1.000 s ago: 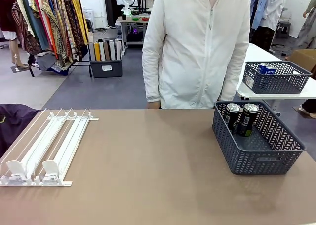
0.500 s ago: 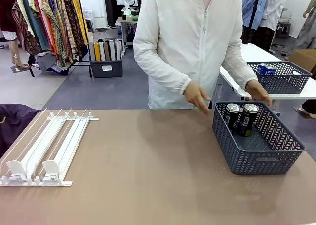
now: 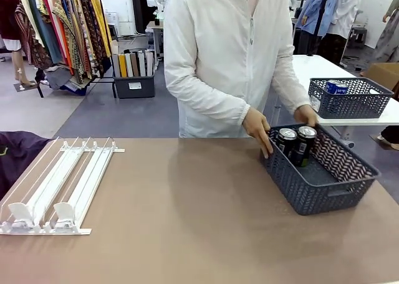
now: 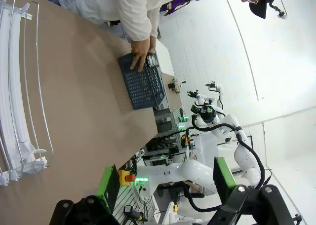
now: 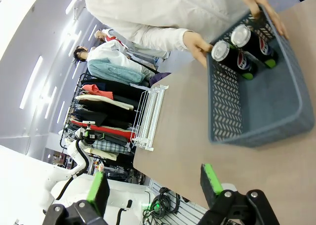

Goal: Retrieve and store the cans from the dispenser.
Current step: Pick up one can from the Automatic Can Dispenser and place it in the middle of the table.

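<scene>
The white dispenser (image 3: 59, 184) lies flat at the table's left with its lanes empty and two pusher blocks at the near end; it also runs along the left wrist view's left edge (image 4: 15, 87) and shows far off in the right wrist view (image 5: 148, 119). Two black Pepsi cans (image 3: 296, 144) stand upright in the far corner of a dark grey mesh basket (image 3: 312, 197) at the right. A person's hands (image 3: 259, 129) hold the basket's far rim. My left gripper (image 4: 165, 180) is open high above the table. My right gripper (image 5: 155, 185) is open too, short of the basket (image 5: 224, 106) and cans (image 5: 232, 57).
A second grey basket (image 3: 349, 100) with blue cans stands on a white table at the back right. A dark cloth (image 3: 19, 150) lies past the table's left edge. The brown tabletop between dispenser and basket is bare.
The person leaned in, brought both hands to the basket and took hold of its far rim. The basket has slid slightly left and turned. The dispenser has not moved.
</scene>
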### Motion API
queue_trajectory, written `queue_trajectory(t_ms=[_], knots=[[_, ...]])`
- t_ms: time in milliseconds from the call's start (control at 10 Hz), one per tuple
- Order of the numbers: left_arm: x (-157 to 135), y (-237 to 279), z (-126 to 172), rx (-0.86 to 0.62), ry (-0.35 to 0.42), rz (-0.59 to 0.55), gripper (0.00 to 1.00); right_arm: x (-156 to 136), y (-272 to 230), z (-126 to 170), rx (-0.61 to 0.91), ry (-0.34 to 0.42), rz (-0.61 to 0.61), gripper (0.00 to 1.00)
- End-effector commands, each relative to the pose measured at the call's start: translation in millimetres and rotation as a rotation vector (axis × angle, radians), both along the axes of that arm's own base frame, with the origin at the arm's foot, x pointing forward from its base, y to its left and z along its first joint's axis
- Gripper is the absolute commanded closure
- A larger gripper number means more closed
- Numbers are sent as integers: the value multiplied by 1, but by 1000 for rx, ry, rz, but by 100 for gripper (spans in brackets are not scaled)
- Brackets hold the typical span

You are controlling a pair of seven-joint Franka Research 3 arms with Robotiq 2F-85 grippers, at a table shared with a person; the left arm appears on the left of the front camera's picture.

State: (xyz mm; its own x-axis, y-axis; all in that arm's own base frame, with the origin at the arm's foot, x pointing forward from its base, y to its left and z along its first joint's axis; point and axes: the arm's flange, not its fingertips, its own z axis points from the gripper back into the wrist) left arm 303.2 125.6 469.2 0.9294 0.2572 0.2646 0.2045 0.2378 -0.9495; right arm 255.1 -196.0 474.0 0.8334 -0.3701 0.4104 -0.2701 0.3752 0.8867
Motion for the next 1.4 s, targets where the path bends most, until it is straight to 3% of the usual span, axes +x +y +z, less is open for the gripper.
queue_trajectory(t_ms=[0,1300], knots=[[1,-2,2,-20,-14,6,0,3,1,3,14,-35,-4,0],[1,-2,2,-20,-14,6,0,3,1,3,14,-35,-4,0]])
